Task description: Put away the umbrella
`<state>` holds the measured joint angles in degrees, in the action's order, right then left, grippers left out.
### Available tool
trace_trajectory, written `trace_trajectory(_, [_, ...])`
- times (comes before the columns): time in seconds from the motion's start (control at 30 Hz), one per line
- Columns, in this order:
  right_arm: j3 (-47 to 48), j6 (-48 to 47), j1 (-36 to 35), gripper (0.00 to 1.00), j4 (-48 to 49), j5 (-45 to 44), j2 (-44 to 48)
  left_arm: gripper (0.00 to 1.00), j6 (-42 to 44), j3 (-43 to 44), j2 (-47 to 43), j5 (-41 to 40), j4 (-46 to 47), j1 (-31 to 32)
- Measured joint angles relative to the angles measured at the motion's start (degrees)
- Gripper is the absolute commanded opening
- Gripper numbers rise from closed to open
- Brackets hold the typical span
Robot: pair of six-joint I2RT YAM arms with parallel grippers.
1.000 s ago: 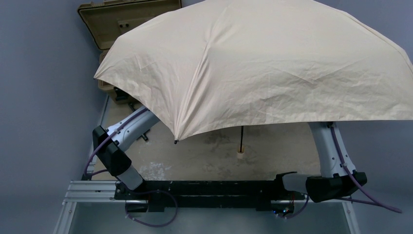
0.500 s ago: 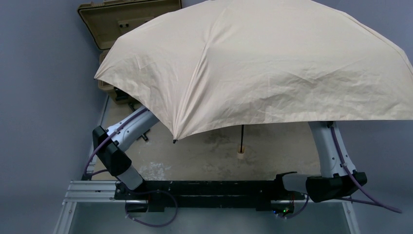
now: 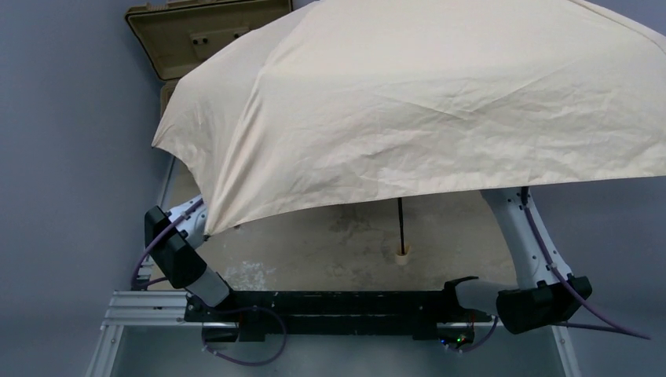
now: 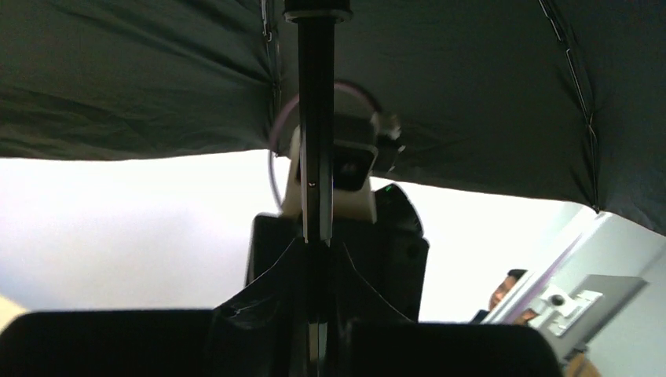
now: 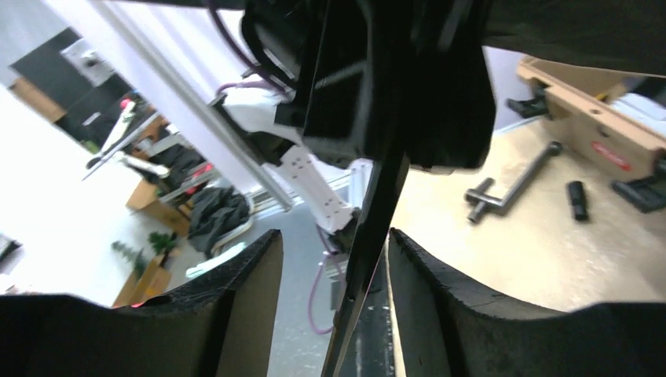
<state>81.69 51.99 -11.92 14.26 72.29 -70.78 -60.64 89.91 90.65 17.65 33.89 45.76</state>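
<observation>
The open beige umbrella (image 3: 440, 102) spreads over most of the table and hides both grippers in the top view. Its dark shaft (image 3: 401, 224) hangs down to the pale wooden handle (image 3: 402, 255), well above the table. In the left wrist view my left gripper (image 4: 316, 263) is shut on the shaft (image 4: 316, 118), under the dark underside of the canopy. In the right wrist view my right gripper (image 5: 334, 251) is open. The shaft (image 5: 375, 228) passes between its fingers, close against the right one. The left gripper's black body (image 5: 393, 86) shows higher on the shaft.
An open tan hard case (image 3: 196, 31) stands at the back left and also shows in the right wrist view (image 5: 597, 118). A metal T-shaped tool (image 5: 510, 188) and a small black piece (image 5: 577, 200) lie on the table near it. An aluminium rail (image 3: 149, 302) runs along the front.
The canopy has tilted and swung toward the front left, now covering more of the left arm. The shaft and handle have shifted slightly right.
</observation>
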Motion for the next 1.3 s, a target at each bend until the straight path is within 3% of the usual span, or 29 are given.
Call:
trace_trajectory(0.4, [-3.41,24.55,-3.21,0.50,26.18,4.20,0.70,0.00,-9.90,5.92,1.46,6.71,13.09,-0.26])
trace_trajectory(0.6, [-2.73,29.99,-4.59,0.44,31.17,4.15,0.44,0.00,-13.31,6.99,3.30,8.96,16.74,-0.24])
trace_trajectory(0.67, [-2.27,30.84,-5.29,0.36,31.91,4.11,0.07,0.00,-13.99,7.08,4.00,9.73,16.98,-0.24])
trace_trajectory(0.83, [-2.16,31.69,-6.01,0.00,32.11,4.22,-0.39,0.00,-15.65,7.15,5.35,11.02,17.22,-0.07])
trace_trajectory(1.03, [-2.25,30.99,-6.12,0.00,30.60,4.17,-0.55,0.00,-15.67,7.56,5.44,12.26,17.51,0.09])
trace_trajectory(1.07, [-2.25,30.14,-6.12,0.00,29.79,4.17,-0.42,0.02,-15.65,7.58,5.44,12.35,17.46,0.09])
trace_trajectory(1.2, [-1.11,23.67,-6.14,0.00,22.40,4.11,0.26,0.30,-15.37,7.58,5.46,12.59,17.42,0.04])
trace_trajectory(1.3, [0.00,18.12,-6.14,0.00,16.22,4.20,0.48,0.43,-14.91,7.58,5.33,12.15,17.62,0.04])
